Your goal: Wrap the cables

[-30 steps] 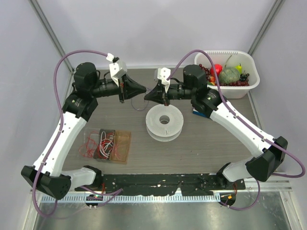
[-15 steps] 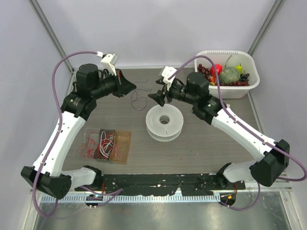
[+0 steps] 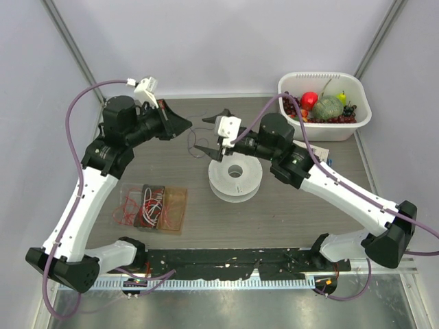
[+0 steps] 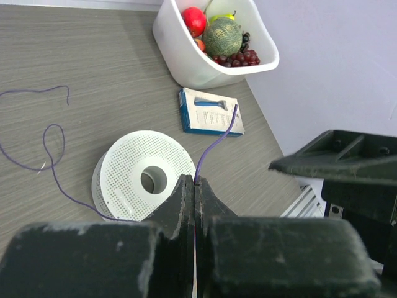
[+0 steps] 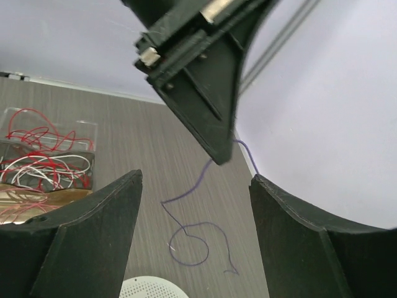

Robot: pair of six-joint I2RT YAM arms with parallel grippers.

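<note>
The round white perforated spool is laid flat near the middle of the counter. A thin dark wire is seen apart from the spool, toward 10 o'clock, where loose loops are spread on the counter surface. The left pincer is held above the counter at about 10 o'clock from the spool, its fingers pressed together with the wire pinched between the tips. A short free length is seen jutting out past those tips, and in the right wrist view the wire is hung from them down to the loops below. The right pincer is found at about 11 o'clock from the spool, near its rim, with its fingers spread wide and nothing held between them; it is pointed toward the left pincer, and a gap is kept between the two. A white bin filled with fruit is placed at 1 o'clock from the spool, at the far right of the counter. A flat blue-and-white packet is laid between bin and spool. A clear box of tangled red and white wires is set at 8 o'clock, well apart from the spool.
</note>
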